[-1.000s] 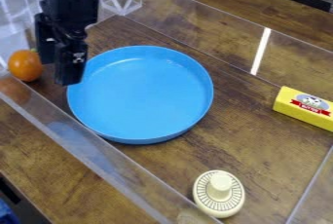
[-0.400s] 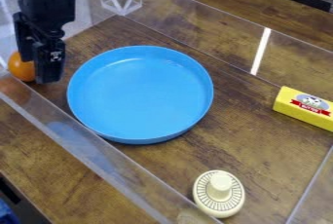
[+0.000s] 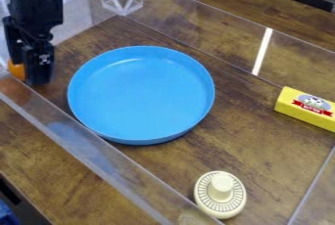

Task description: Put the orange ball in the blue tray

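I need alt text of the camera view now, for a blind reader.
A black robot hand is over an orange ball, partly hiding it, beside a round blue tray on a wooden table. A yellow box and a cream ribbed disc lie apart.

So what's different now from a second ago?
The gripper has moved left across the picture, away from the blue tray and over to the orange ball, which it now partly hides. I can't see that anything was grabbed or let go. The tray, the yellow box and the cream disc stayed put.
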Robot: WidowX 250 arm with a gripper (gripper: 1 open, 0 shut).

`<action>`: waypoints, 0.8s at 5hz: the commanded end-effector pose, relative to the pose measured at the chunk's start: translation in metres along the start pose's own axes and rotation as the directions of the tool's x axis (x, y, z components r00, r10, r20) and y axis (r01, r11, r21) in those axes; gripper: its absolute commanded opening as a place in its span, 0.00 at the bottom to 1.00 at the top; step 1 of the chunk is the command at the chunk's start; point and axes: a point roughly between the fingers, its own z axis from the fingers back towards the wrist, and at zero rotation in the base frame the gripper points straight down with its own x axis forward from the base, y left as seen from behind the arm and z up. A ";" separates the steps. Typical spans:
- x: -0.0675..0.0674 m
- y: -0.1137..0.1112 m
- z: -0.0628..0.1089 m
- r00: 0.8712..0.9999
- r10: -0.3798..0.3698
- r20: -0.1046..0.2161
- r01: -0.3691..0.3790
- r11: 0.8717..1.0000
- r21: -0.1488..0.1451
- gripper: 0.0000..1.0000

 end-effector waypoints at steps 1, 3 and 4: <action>-0.002 0.013 0.000 0.999 0.018 0.032 -0.019 1.000 0.020 1.00; 0.001 0.013 0.001 0.999 0.006 0.035 -0.007 1.000 0.017 0.00; 0.002 0.011 0.008 0.999 -0.003 0.038 0.002 1.000 0.017 0.00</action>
